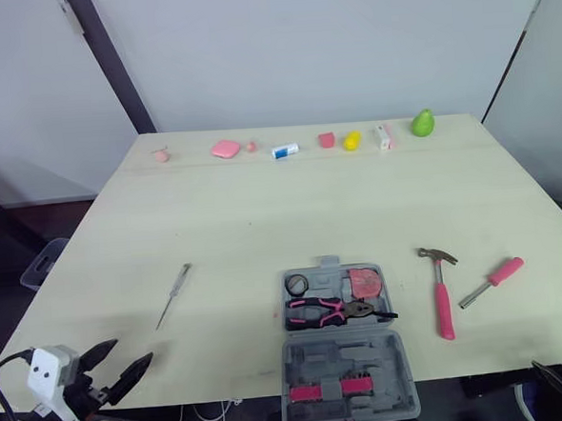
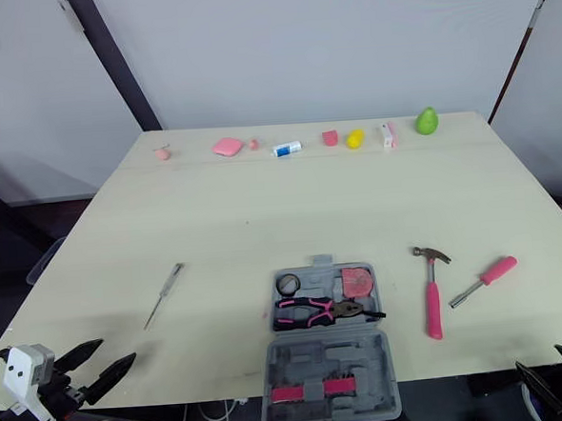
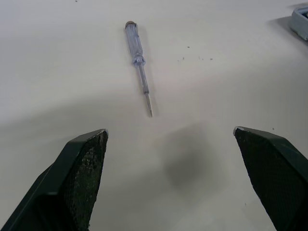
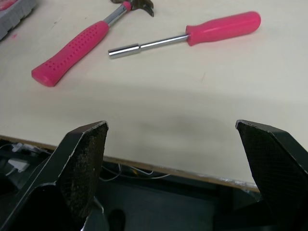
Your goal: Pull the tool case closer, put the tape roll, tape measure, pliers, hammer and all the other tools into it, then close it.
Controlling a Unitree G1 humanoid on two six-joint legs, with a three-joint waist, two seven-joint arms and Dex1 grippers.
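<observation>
A dark post [image 1: 110, 63] slants up the pale wall [image 1: 328, 36] behind the far left corner of the desk [image 1: 262, 212], whose top is a plain cream sheet. Below the desk's left edge, a grey bin [image 1: 42, 263] sits on the dark floor.

The left pincer [image 1: 130, 352] hangs at the near left corner, its fingers spread wide and holding nothing. Just beyond it a clear-handled screwdriver [image 1: 174, 293] lies alone on the desk, tip toward the near edge. White cables [image 1: 209, 411] dangle under the near edge.

A row of small things lines the far edge: a pink lump [image 1: 161, 156], a pink pad [image 1: 225, 148], a blue-and-white tube [image 1: 285, 151], a red block [image 1: 326, 140], a yellow piece [image 1: 351, 140], a small white box [image 1: 382, 136] and a green pear shape [image 1: 423, 123].

The grey tool case [image 1: 397, 356] lies open at the near middle, its nearer half reaching over the desk's edge. The farther half holds the tape roll [image 1: 296, 284], the pink tape measure [image 1: 366, 282] and, in front of them, the pliers [image 1: 335, 311]. A pink bit strip [image 1: 330, 390] sits in the nearer half.

To the right of the case, apart from it, lies the hammer [image 1: 442, 296], head away and pink grip toward the near edge. Beside it is a pink-handled driver [image 1: 493, 281], angled.

The right pincer [image 4: 171, 123] hangs spread and empty at the near right edge, short of both tools. A grey panel [image 1: 550, 89] closes the room on the right.
</observation>
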